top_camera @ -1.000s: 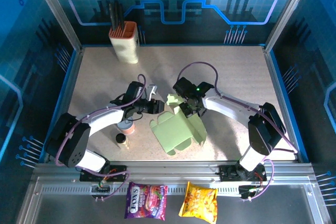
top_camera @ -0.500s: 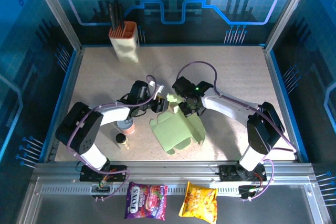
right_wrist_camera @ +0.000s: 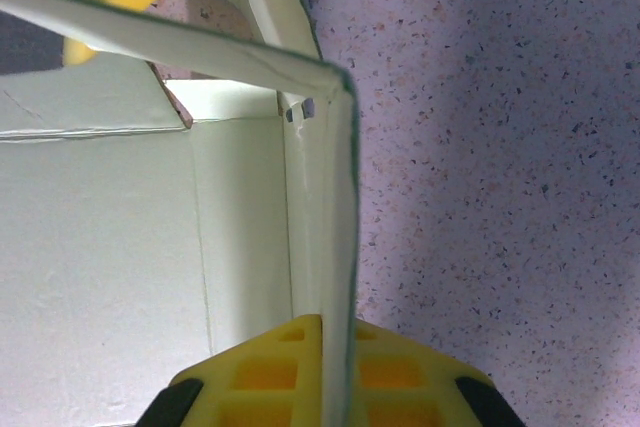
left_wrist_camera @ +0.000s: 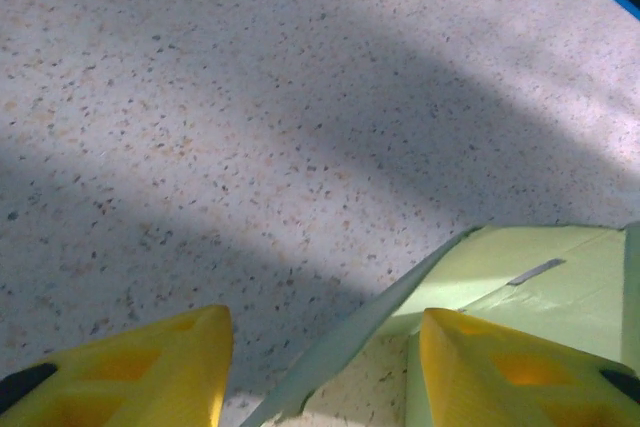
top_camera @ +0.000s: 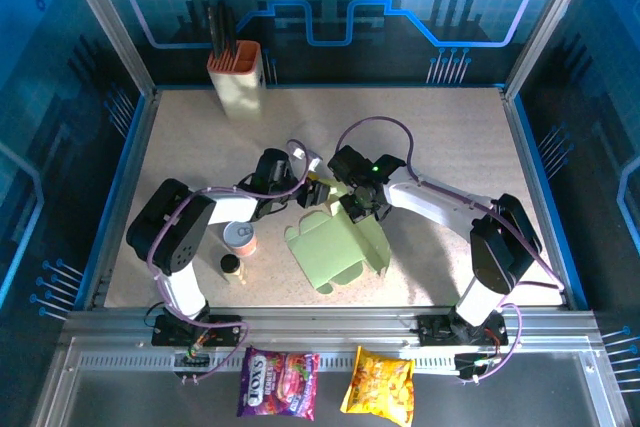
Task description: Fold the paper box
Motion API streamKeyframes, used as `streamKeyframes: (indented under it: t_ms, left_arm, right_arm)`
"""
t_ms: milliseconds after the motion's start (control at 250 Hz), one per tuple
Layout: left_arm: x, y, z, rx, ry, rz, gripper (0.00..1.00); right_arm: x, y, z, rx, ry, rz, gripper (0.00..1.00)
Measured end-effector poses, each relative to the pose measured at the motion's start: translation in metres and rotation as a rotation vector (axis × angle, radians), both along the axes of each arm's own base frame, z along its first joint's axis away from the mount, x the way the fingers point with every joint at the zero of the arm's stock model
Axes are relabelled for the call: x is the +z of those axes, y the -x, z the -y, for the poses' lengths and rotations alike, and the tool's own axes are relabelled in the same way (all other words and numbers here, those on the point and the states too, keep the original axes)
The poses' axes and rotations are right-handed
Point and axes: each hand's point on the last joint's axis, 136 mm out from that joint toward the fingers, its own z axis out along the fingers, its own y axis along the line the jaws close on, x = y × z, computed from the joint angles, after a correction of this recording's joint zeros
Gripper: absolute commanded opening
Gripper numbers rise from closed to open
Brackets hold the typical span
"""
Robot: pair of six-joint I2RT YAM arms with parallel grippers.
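Paper box (top_camera: 330, 252) lies partly formed on the speckled table (top_camera: 450, 127), its pale green sheet flat at the near end and one side wall raised along its right edge. The right gripper (top_camera: 350, 209) sits at the box's far right corner. In the right wrist view its yellow fingers (right_wrist_camera: 255, 377) are pressed against that upright wall, one on each face, pinching the thin cardboard. A folded flap crosses the box's far end above them.

The left gripper (top_camera: 312, 185) is at the box's far left corner, just beside the right gripper. In the left wrist view its two yellow fingers (left_wrist_camera: 150, 367) stand spread wide, and a slanted flap edge of the box runs down between them. Whether that edge touches either finger is unclear.

A small round can (top_camera: 240, 239) and a little bottle (top_camera: 231, 267) stand left of the box, apart from it. A beige utensil holder (top_camera: 237, 80) stands well beyond the box's far left. Two snack bags (top_camera: 278, 383) lie nearer than the box, past the table's edge.
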Motion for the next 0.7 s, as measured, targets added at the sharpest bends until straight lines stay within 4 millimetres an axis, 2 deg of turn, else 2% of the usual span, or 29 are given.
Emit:
streamKeyframes:
  t_ms: [132, 268, 447, 699]
  left_arm:
    - [0.007, 0.0, 0.004, -0.022, 0.037, 0.033, 0.26]
    - [0.005, 0.01, 0.005, -0.049, 0.06, 0.03, 0.12]
    - [0.006, 0.02, 0.006, -0.073, 0.072, 0.024, 0.06]
    - [0.008, 0.037, 0.009, -0.1, 0.066, 0.023, 0.06]
  right_arm:
    - [0.0, 0.0, 0.0, 0.0, 0.0, 0.0, 0.0]
    - [0.001, -0.001, -0.001, 0.0, -0.002, 0.002, 0.0]
    - [0.001, -0.002, 0.002, -0.004, 0.013, 0.009, 0.0]
    - [0.002, -0.002, 0.007, -0.01, 0.041, 0.01, 0.0]
